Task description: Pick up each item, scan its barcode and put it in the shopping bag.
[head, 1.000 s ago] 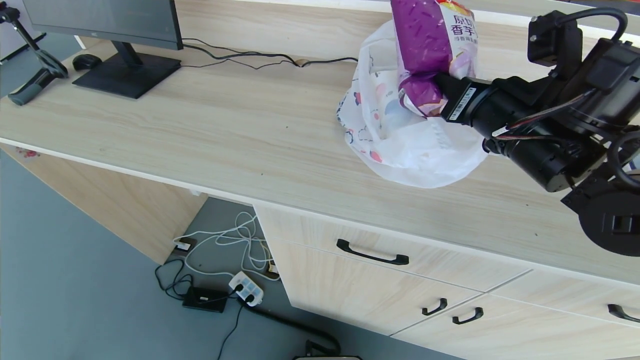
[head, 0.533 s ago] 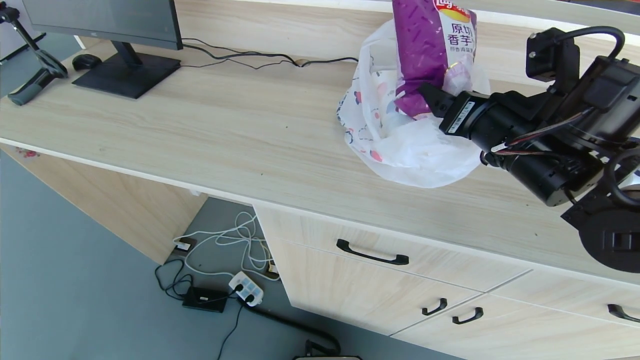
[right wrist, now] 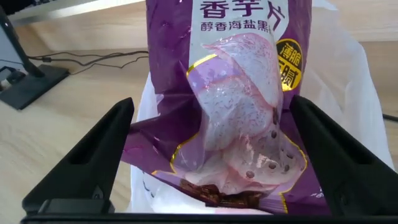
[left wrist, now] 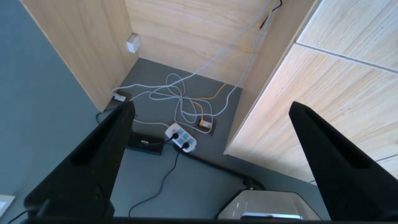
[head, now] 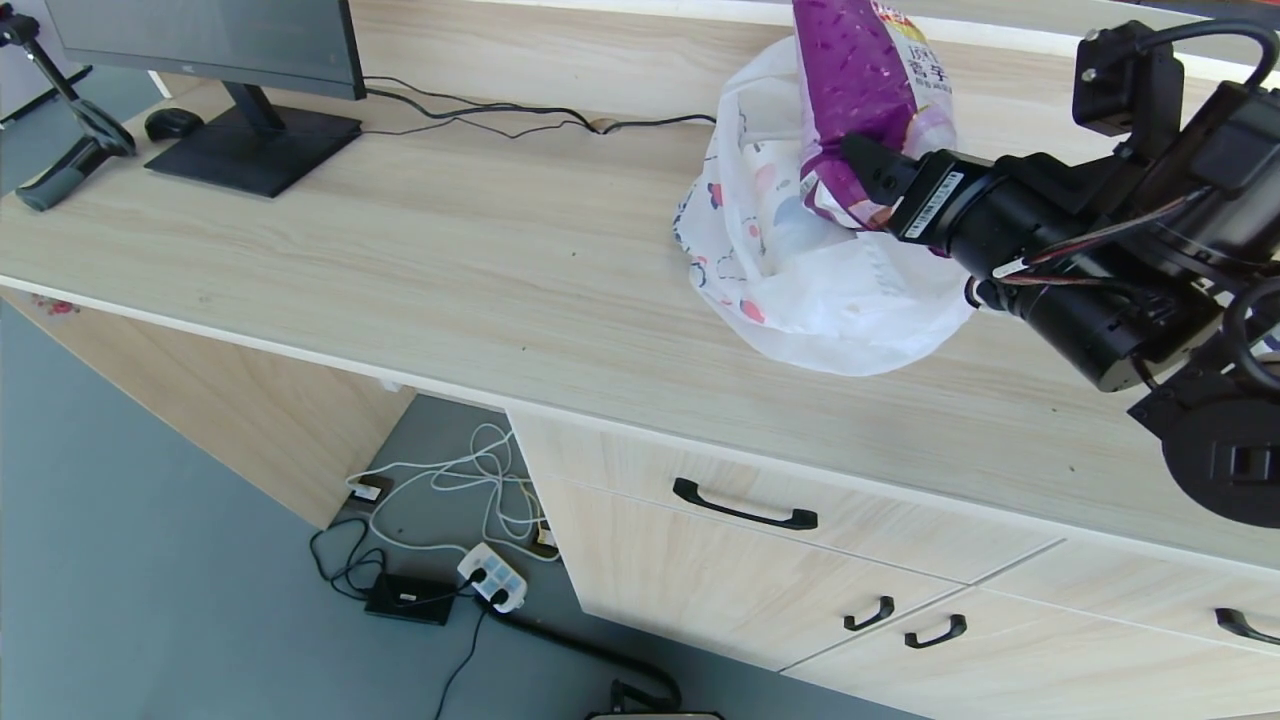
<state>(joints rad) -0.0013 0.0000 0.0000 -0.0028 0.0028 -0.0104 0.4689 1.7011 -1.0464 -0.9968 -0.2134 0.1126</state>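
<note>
purple chip bag (head: 865, 90) rests upright at the right tool (head: 866, 185), its crumpled lower end between the two open black fingers, with its printed top rising well above the tool. in the right wrist view the chip bag (right wrist: 239, 124) spans the whole gap of the right tool (right wrist: 211, 102), its foil reaching both sides.

directly under and just beyond that tool the white patterned shopping bag (head: 800, 290) slumps on the desk (head: 450, 250), its mouth open toward the chip bag's bottom edge; its plastic (right wrist: 348, 81) shows behind the foil. the foil looks to be at the mouth, not yet down inside.

the left tool (left wrist: 209, 104) is spread wide and holds nothing, hanging low over the floor beside the drawer fronts, above a power strip (left wrist: 181, 138) and loose cables.

far off the right tool, toward the robot's left, stand a monitor (head: 200, 40), a mouse (head: 172, 122) and a black stand (head: 70, 150).

as a judgement: this item is at the bagging step, so its pick-up is done; whether its barcode was read cannot be told. left to do are settling it in and drawing the open tool away. whether other goods already lie inside the shopping bag cannot be told either.
</note>
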